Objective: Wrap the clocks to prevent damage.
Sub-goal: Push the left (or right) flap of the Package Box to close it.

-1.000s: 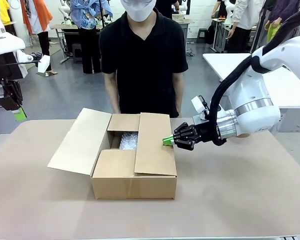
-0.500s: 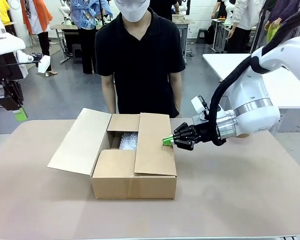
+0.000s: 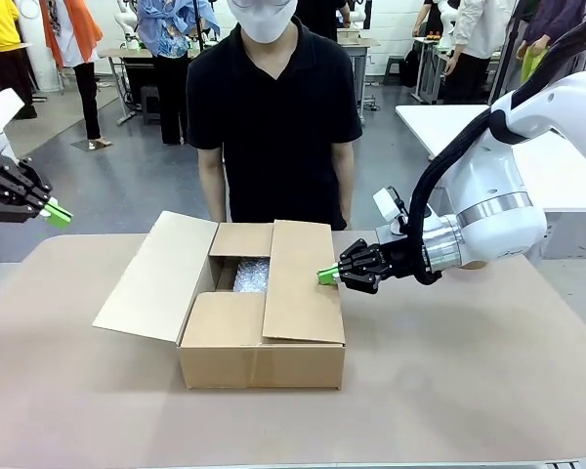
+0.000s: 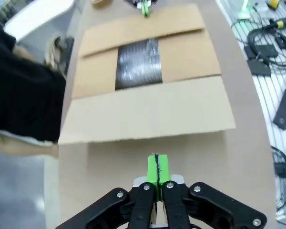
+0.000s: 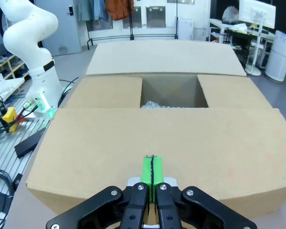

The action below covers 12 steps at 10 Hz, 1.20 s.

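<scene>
The left gripper [image 3: 57,212] is the thing that is moving. A second ago it was hanging at the far left with its fingers pointing down; now it is turning to aim rightward, toward the box [image 3: 262,347]. From its own wrist camera, the left gripper [image 4: 157,167] is looking straight across the left flap [image 4: 148,112], which is lying folded outward over the table [image 3: 469,391]. Its green pads are pressed together with nothing between them.

The right gripper [image 3: 327,276] is staying where it was, its closed tips resting on the outer edge of the right flap [image 3: 298,283], which is lying folded down over the box. In its wrist view the right gripper [image 5: 151,169] is likewise clenched on nothing, pads just over that flap.

The near and far flaps are also lying folded in, so only a middle opening is showing, and bubble wrap [image 3: 252,274] is filling it. The clocks themselves are not showing; they are presumably sitting under that wrap, but I cannot tell.

The person [image 3: 278,107] is standing at the far side, not reaching in.

Judging from this, the wrapping is looking done and the box is being closed. The left arm seems to be lining up to deal with the one flap left open.
</scene>
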Each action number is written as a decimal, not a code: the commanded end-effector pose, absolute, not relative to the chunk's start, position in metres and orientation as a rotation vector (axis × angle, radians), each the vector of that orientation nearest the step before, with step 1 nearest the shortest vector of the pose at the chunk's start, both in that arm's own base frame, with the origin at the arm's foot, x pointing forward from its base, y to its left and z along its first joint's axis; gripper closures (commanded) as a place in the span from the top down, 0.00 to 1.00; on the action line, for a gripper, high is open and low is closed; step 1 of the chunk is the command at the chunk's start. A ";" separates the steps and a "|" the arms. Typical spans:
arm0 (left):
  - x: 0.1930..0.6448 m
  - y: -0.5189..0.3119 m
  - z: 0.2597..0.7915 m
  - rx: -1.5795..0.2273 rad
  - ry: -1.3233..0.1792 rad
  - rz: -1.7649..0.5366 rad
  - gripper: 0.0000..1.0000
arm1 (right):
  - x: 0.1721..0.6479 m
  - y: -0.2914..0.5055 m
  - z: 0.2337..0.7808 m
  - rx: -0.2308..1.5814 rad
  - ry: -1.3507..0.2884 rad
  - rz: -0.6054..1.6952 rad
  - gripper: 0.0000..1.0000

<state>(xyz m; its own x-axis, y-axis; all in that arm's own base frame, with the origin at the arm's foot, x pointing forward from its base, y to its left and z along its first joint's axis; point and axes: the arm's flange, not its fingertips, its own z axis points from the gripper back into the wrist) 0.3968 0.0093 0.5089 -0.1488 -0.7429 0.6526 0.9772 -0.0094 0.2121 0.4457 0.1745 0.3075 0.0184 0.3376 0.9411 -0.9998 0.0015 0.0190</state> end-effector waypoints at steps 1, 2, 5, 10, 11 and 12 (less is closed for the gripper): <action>0.426 0.013 0.487 -0.616 -0.764 -1.570 0.00 | 0.445 0.175 0.304 0.959 -0.930 1.339 0.01; 0.416 0.017 0.474 -0.642 -0.764 -1.525 0.00 | 0.445 0.175 0.304 0.959 -0.930 1.339 0.01; 0.404 0.012 0.479 -0.577 -0.804 -1.550 0.00 | 0.445 0.175 0.304 0.959 -0.930 1.339 0.01; 0.405 0.010 0.480 -0.566 -0.770 -1.538 0.00 | 0.445 0.175 0.304 0.959 -0.930 1.339 0.01; 0.424 0.024 0.459 -0.675 -0.829 -1.432 0.00 | 0.445 0.175 0.304 0.959 -0.930 1.339 0.01; 0.431 0.033 0.440 -0.715 -0.870 -1.364 0.00 | 0.445 0.175 0.304 0.959 -0.930 1.339 0.01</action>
